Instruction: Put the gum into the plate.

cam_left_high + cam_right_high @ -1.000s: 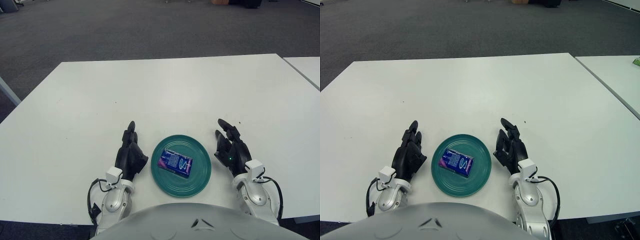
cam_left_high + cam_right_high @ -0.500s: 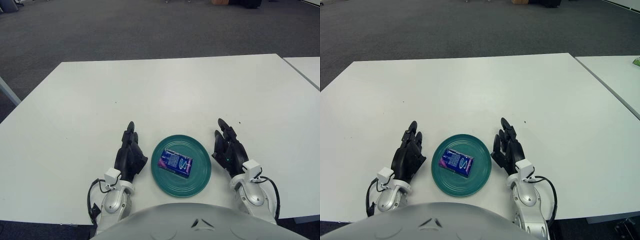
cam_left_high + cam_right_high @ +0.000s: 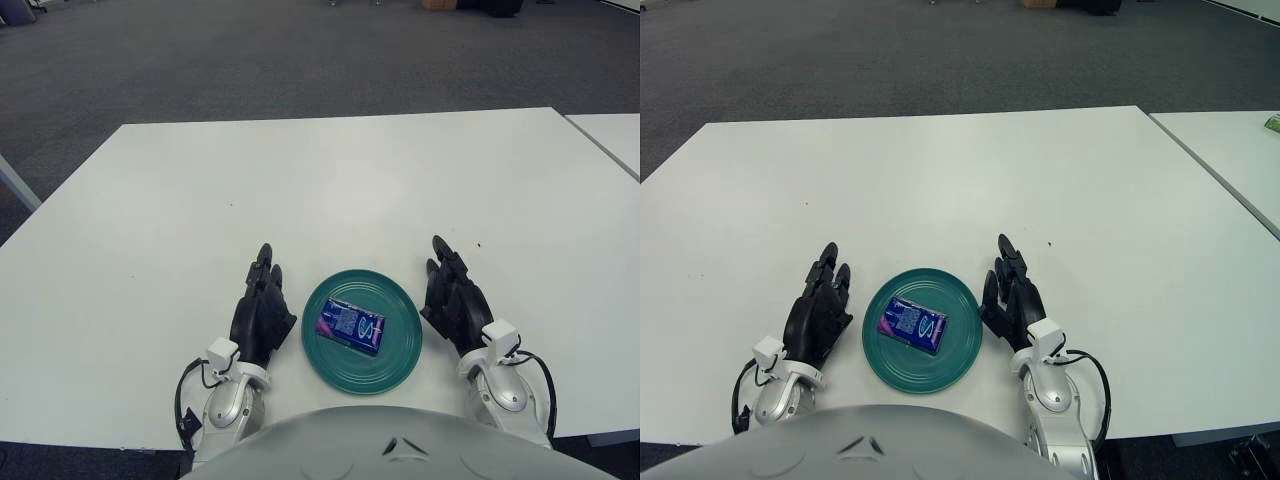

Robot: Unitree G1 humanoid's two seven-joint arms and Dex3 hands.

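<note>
Just right of the plate (image 3: 362, 331), my right hand (image 3: 455, 305) lies on the bench (image 3: 330, 190), fingers relaxed, holding nothing. My left hand (image 3: 261, 313) mirrors it, open, left of the rim. Between them, the gum (image 3: 350, 326) sits flat inside the plate.

Blue gum pack (image 3: 350, 326), flat, slightly askew, inside teal plate (image 3: 396, 354)

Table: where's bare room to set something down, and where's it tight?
The white table is bare beyond the teal plate to its far edge, and out to both sides past the hands. It is tight near the robot: the gum pack lies on the plate, flanked by the left hand and right hand, leaving only narrow gaps.
</note>
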